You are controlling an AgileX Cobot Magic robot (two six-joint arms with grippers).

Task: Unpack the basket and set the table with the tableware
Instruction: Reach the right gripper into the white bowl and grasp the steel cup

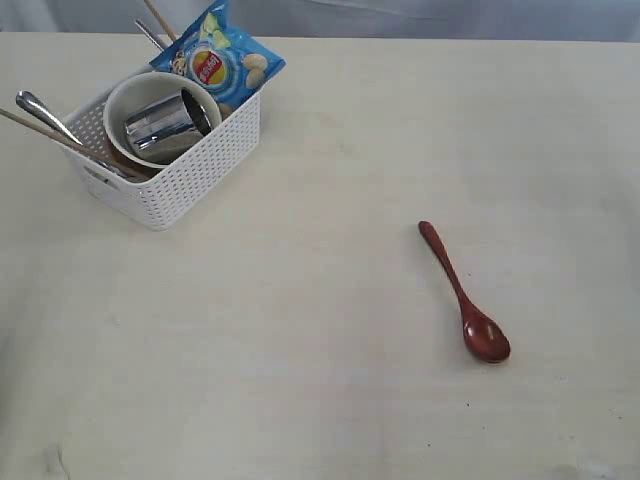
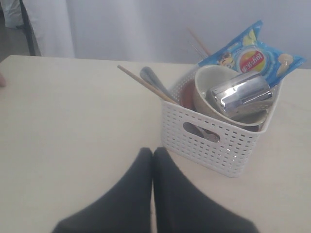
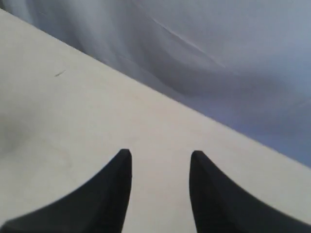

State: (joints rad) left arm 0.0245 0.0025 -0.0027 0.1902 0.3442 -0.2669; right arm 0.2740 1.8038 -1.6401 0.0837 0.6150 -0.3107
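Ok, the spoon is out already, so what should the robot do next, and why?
Probably the left gripper should open and ease toward the basket. It is shut and points at it. Only the spoon lies on the table; the steel cup lies on top in the bowl, so it looks easiest to take.

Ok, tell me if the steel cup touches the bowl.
Touching. The left wrist view shows the steel cup lying on its side inside the cream bowl.

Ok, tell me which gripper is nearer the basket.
Left. The left gripper, shut, points at the basket close ahead; the right gripper, open, faces only table.
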